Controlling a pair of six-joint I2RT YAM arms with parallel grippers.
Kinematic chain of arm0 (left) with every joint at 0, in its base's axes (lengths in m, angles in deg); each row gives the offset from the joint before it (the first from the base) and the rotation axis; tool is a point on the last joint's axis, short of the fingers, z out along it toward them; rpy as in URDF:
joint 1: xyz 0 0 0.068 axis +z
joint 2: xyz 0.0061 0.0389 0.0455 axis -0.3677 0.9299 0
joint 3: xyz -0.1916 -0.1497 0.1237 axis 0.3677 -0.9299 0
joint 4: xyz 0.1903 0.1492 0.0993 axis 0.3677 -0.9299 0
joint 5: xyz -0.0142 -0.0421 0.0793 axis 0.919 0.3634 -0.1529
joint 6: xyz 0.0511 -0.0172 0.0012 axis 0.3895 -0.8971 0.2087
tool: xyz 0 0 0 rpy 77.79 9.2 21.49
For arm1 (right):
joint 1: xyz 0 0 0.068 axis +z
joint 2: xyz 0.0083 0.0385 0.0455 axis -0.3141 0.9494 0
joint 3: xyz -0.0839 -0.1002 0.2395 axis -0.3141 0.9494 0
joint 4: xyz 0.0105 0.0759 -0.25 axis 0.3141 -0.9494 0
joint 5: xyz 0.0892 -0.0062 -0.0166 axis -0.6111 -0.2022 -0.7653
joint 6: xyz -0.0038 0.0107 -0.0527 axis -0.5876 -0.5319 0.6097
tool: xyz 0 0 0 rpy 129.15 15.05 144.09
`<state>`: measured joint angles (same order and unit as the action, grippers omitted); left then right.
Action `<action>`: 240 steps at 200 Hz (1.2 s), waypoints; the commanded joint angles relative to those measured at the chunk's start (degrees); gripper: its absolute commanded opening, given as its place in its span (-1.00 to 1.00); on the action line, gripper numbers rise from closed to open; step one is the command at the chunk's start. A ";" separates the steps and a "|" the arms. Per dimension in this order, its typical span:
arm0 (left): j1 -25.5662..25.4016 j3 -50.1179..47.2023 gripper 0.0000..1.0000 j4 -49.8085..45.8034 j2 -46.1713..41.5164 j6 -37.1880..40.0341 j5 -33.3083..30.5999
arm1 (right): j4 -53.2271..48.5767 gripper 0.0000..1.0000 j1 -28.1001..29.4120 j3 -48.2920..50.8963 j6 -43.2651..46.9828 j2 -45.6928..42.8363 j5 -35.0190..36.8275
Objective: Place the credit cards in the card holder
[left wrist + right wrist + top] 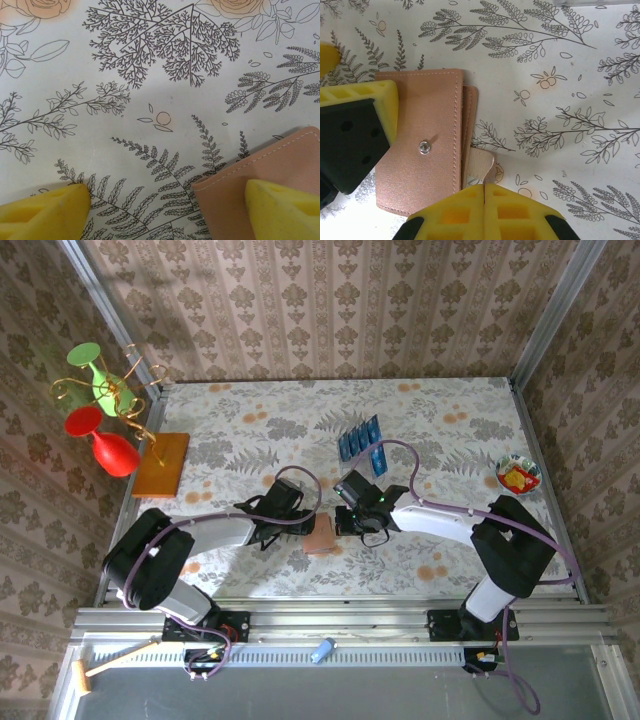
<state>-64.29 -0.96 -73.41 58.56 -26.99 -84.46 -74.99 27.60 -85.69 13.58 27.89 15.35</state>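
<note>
The card holder [322, 537] lies closed on the floral cloth between the two grippers, a tan leather wallet [425, 150] with a metal snap. My right gripper [484, 187] is shut on the holder's pale strap tab [482, 161] at its right edge. My left gripper [167, 210] is open. Its right finger [285, 210] lies over a corner of the holder [240, 180], and its left finger [45, 210] is over bare cloth. That finger [370, 100] covers the holder's left part in the right wrist view. Several blue credit cards [360, 440] lie in a row farther back.
A wooden board [162, 462] with a wire stand holding red and green glasses [108, 445] stands at the left edge. A small bowl [518, 475] with colourful contents sits at the right. Patterned walls enclose the table.
</note>
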 commanded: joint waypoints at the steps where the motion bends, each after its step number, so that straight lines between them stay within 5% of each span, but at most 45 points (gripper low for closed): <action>1: 0.23 -1.71 0.65 -5.63 0.43 -0.75 -2.13 | 1.60 -1.00 0.32 0.63 -0.75 -1.65 -1.68; 89: 0.01 -1.70 0.65 -5.67 0.23 -0.73 -2.13 | 9.41 -1.00 0.57 -1.04 -4.61 3.15 -8.50; 240: 0.35 -0.74 0.65 -8.21 -3.34 -1.00 -1.74 | 14.69 -1.00 1.24 1.72 -8.13 10.81 -8.18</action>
<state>-64.56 -1.36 -75.48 56.98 -27.42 -85.42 -59.78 28.59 -86.30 6.91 36.98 6.17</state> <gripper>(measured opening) 0.825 0.068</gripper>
